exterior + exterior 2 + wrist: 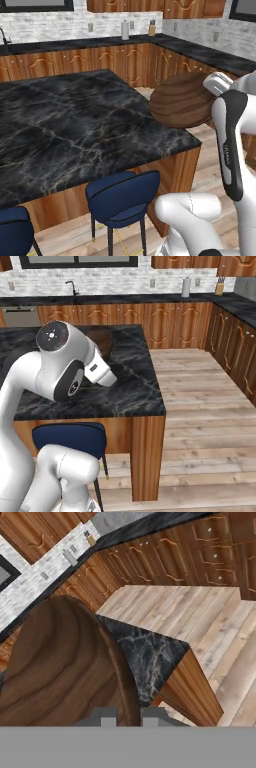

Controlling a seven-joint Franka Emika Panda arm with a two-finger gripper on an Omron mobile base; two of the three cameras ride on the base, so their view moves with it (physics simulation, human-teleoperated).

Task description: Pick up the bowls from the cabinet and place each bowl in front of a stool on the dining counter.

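The claw (122,714) is clamped on the rim of the dark brown wood-grain bowl (182,100), its two dark fingertips (103,716) closed narrow against the rim at the bottom of the hand view. The bowl is held tilted, up in the air and clear of the surface, over the near right corner of the dining counter's black marble tabletop (75,130). In the left base view it hangs just past the tabletop's right edge, partly over the wooden floor (200,386). In the right base view a dark sliver of the bowl shows behind the arm's white wrist and hand, above the tabletop. In the hand view the bowl's grained inside takes up the left half, with the marble corner and its orange-brown wooden base (192,687) beside it. A navy blue stool (122,195) stands on the near side of the tabletop, below that same corner; a second navy stool (15,232) stands further along that side.
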